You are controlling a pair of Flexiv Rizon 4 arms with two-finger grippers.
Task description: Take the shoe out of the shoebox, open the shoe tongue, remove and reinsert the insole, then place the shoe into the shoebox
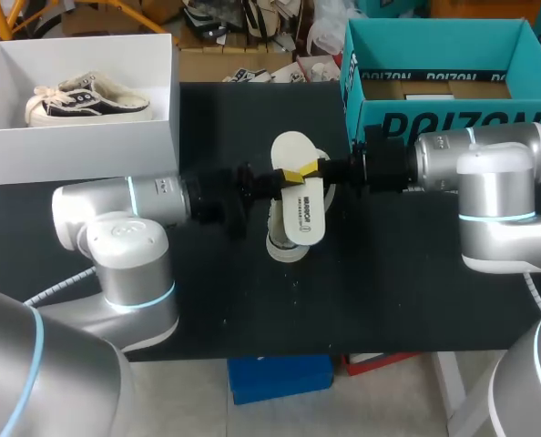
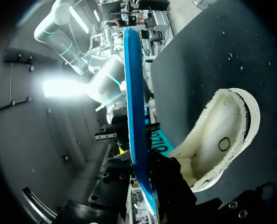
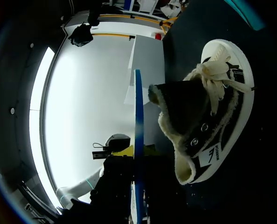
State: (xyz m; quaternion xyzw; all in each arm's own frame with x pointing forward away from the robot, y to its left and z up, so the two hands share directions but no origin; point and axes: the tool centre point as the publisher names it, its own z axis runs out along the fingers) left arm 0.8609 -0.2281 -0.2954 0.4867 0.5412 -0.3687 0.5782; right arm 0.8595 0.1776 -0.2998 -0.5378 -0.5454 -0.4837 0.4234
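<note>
My left arm point(image 1: 116, 214) comes in from the left side, its forearm lying level and pointing toward the middle. My right arm point(image 1: 489, 168) comes in from the right, its forearm level too and pointing back at the left one, so the two wrists face each other along one line. My left gripper point(image 1: 287, 178) and my right gripper point(image 1: 323, 169) meet just beside each other in the middle. Each is closed on the insole point(image 1: 300, 146), one from either long edge, yellow tips showing against it. In both wrist views the insole stands edge-on between my dark fingers point(image 2: 171, 182).
</note>
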